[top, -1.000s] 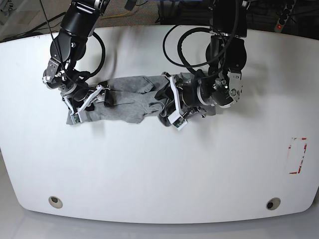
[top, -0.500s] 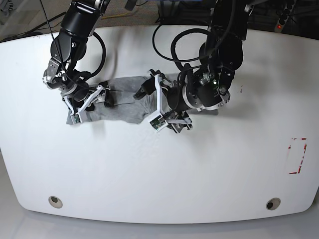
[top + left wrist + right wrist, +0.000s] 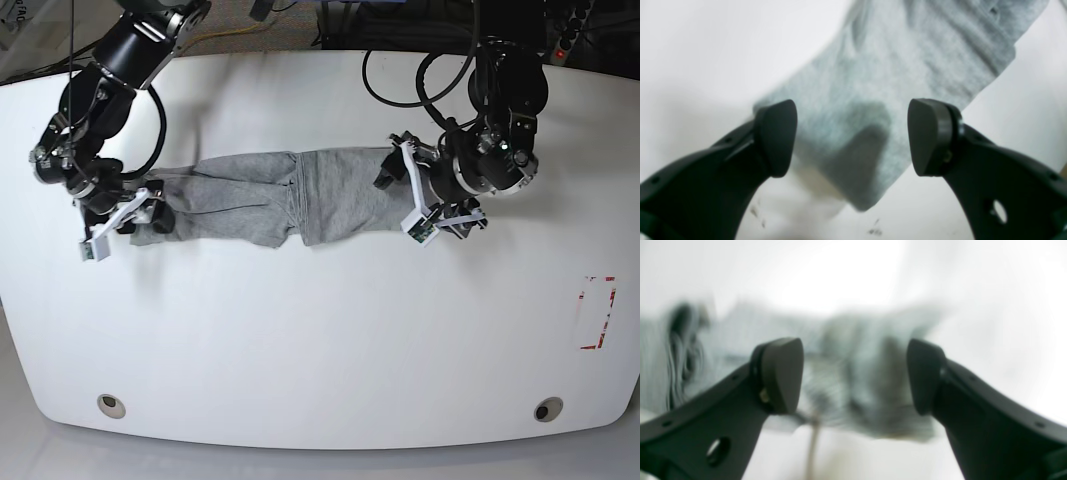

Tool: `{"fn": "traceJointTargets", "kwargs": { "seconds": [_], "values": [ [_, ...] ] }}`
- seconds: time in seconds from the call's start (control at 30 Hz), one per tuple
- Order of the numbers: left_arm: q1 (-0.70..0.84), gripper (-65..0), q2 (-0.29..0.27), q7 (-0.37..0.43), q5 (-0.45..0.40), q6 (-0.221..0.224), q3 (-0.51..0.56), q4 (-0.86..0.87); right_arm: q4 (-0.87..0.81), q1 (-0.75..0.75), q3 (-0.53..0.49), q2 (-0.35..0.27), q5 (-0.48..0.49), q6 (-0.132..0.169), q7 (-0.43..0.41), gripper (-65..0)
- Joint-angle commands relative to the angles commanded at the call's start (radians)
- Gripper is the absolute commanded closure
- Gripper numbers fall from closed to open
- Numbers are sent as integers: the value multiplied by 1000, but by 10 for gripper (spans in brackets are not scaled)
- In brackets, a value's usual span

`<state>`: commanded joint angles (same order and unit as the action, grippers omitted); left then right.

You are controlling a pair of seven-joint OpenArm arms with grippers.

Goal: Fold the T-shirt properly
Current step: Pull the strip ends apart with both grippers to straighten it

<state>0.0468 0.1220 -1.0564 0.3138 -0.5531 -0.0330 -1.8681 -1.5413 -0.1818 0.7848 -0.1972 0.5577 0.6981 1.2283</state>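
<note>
Writing or labels are not showing anywhere, nor any containers. T-shirt (image 3: pixel 290 197) is lying stretched as a long grey band on the white desk (image 3: pixel 320 360), between both end effectors. Left end effector (image 3: pixel 853 136) is gaping wide, cloth just ahead of its pads. Right end effector (image 3: pixel 853 376) is likewise spreading wide, gripping nothing, blurred cloth ahead.
</note>
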Motion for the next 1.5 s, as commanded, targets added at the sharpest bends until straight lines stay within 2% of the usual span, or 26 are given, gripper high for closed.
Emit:
{"fn": "traceJointTargets", "kwargs": {
  "seconds": [0.13,0.17,0.2,0.3,0.37,0.67,0.77,0.83,0.93,1.0,1.03,1.1,1.37,1.5],
  "values": [
    [9,-349,-2,2,2,-2,-51,18,137,-28,54,-74,2,0,5,-468],
    [6,-296,-2,2,3,-3,-51,34,186,-35,60,-91,2,0,2,-468],
    [2,-236,-2,9,3,-14,-49,51,232,-43,61,-106,3,0,2,-468],
    [2,-125,-3,54,3,-60,-46,91,296,-46,54,-118,3,0,-20,-466],
    [3,-88,-14,84,2,-84,-46,118,304,-43,52,-117,3,0,-31,-466],
    [3,-88,-26,97,-5,-97,-46,175,299,-17,-41,21,0,0,-37,-460],
    [3,-88,-25,97,-5,-98,-46,206,299,-14,-46,52,0,0,-55,-457],
    [2,-88,-25,97,-5,-98,-44,219,299,-12,-46,58,2,0,-66,-428],
    [2,-88,-25,98,-5,-94,-44,242,299,-12,-46,58,2,0,-78,-250],
    [-20,-88,-28,100,-5,-94,-44,270,296,-18,-48,55,2,0,-80,-63],
    [-34,-88,-29,100,-5,-92,-43,288,279,-18,-48,54,2,0,-80,0],
    [-52,-88,-46,100,-3,-92,-25,321,221,-15,-48,41,2,0,-77,0],
    [-176,-88,-170,100,-6,-92,97,474,-29,15,-48,-31,2,0,-35,0],
    [-232,-88,-241,160,-6,-81,183,548,-100,20,-98,-68,3,0,-32,0]
  ]
}}
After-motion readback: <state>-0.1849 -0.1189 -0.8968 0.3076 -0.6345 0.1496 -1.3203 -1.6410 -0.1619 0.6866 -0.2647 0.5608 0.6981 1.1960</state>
